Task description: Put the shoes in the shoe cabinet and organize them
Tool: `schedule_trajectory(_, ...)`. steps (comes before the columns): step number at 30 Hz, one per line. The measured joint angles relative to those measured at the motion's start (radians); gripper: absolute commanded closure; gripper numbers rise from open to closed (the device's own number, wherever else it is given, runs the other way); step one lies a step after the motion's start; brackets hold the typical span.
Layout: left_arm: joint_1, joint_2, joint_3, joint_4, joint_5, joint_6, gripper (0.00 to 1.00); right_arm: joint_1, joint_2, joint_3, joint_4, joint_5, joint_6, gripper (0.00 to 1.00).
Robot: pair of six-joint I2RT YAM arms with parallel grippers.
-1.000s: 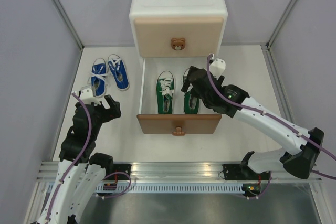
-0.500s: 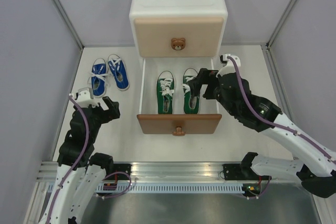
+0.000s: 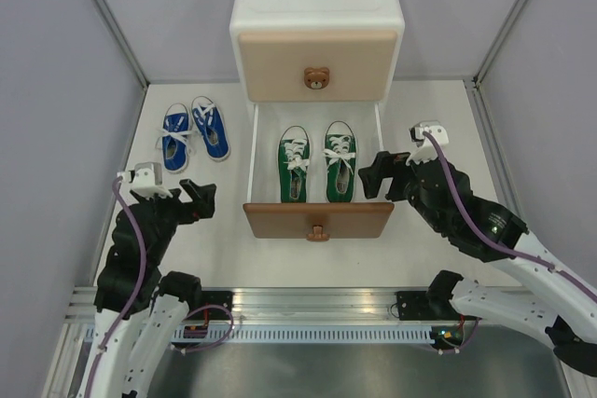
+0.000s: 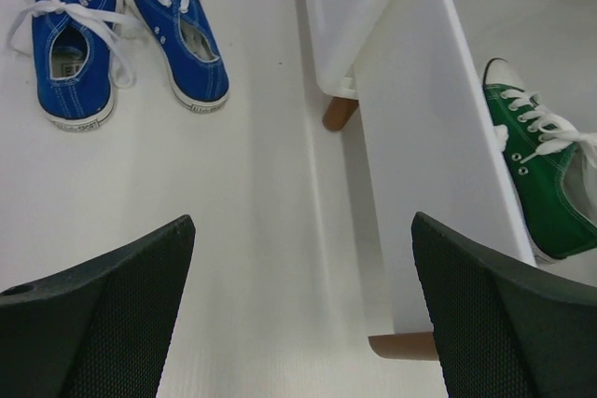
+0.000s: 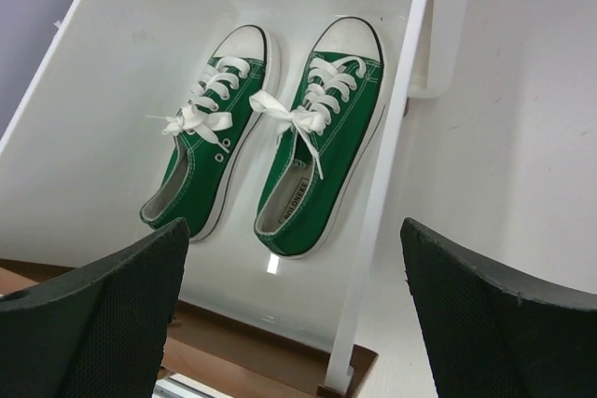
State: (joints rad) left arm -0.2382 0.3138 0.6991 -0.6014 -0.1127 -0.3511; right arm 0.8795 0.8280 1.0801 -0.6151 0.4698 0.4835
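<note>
We see the shoe cabinet standing at the far side of the table. Its upper drawer is closed and its lower drawer is pulled out toward the arms.

Inside the lower drawer lie 2 green sneakers, the left green shoe and the right green shoe. They are side by side, soles down, with their toes toward the cabinet.

The left blue shoe and the right blue shoe sit on the table to the left of the drawer. They are just beside each other, with their toes pointing away from the arms.

The left gripper hangs above the table, nearer the arms than the blue pair and left of the drawer's front. Its fingers are wide apart with nothing between them. The right gripper hangs at the drawer's right wall, just beside the right green shoe. Its fingers are also spread wide and hold nothing.
</note>
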Motion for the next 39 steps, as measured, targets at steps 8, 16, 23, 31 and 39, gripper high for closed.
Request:
schedule_trajectory(8,0.0,-0.022,0.087,-0.033,0.186,0.009,0.0,0.0,-0.113,-0.081,-0.009,-0.022,-0.049,0.02)
schedule_trajectory(16,0.0,-0.036,0.12,-0.048,0.389,0.04,0.0,0.0,-0.201,-0.163,-0.006,-0.119,-0.105,0.02)
schedule_trajectory(23,0.0,-0.006,0.119,-0.054,0.55,0.045,0.0,0.0,-0.249,-0.22,0.01,-0.206,-0.114,0.02)
schedule_trajectory(31,0.0,0.042,0.074,-0.055,0.64,0.045,0.0,0.0,-0.293,-0.246,-0.009,-0.279,-0.128,0.02)
schedule_trajectory(39,0.0,0.112,0.027,-0.053,0.648,0.035,0.0,0.0,-0.27,-0.263,-0.022,-0.301,-0.132,0.02)
